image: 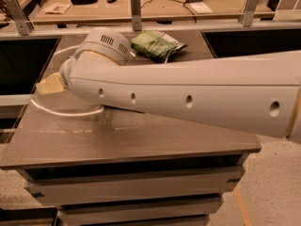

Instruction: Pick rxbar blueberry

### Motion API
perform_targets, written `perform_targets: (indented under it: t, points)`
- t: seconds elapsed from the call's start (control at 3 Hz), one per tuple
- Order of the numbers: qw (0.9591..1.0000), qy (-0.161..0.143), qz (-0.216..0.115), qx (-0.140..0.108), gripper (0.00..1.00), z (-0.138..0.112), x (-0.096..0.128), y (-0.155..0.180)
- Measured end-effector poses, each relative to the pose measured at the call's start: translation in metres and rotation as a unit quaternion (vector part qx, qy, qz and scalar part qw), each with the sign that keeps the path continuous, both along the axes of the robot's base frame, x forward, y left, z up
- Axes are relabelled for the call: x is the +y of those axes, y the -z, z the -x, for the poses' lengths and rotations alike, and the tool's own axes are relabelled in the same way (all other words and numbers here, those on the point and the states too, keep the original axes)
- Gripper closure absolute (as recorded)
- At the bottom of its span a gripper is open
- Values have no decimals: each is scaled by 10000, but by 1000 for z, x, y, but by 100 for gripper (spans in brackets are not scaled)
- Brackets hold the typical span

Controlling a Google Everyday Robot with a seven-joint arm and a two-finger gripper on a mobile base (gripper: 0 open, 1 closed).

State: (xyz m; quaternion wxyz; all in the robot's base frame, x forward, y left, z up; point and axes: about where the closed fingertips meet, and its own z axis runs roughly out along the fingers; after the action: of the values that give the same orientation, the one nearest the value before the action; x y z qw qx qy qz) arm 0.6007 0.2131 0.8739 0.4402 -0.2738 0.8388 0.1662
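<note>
The rxbar blueberry is hidden; no dark navy packet shows anywhere on the table. My white arm (188, 95) reaches across the grey table (141, 140) from the right to the left. My gripper (49, 84) is at the arm's far left end over the table's left side, and only a tan part of it shows past the wrist. A crinkled green bag (157, 45) lies at the back of the table, just behind the arm. The black-brown bar wrapper is covered by the arm.
A pale curved arc (61, 111) shows on the table under the wrist. Behind the table runs a wooden workbench (155, 6) with metal posts and small items. Drawers (131, 187) sit below the tabletop. The floor is to the right.
</note>
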Motion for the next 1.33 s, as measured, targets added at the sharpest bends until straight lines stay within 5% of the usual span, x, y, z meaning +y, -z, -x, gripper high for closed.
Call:
perform_targets:
  t: [0.67,1.0,1.33]
  points:
    - [9980,385,-384,-325,0,3,-10,-9]
    - [9964,449,-238,-675,0,9,-13,-10]
    - [9895,394,433,-1320,0,20,-20,-10]
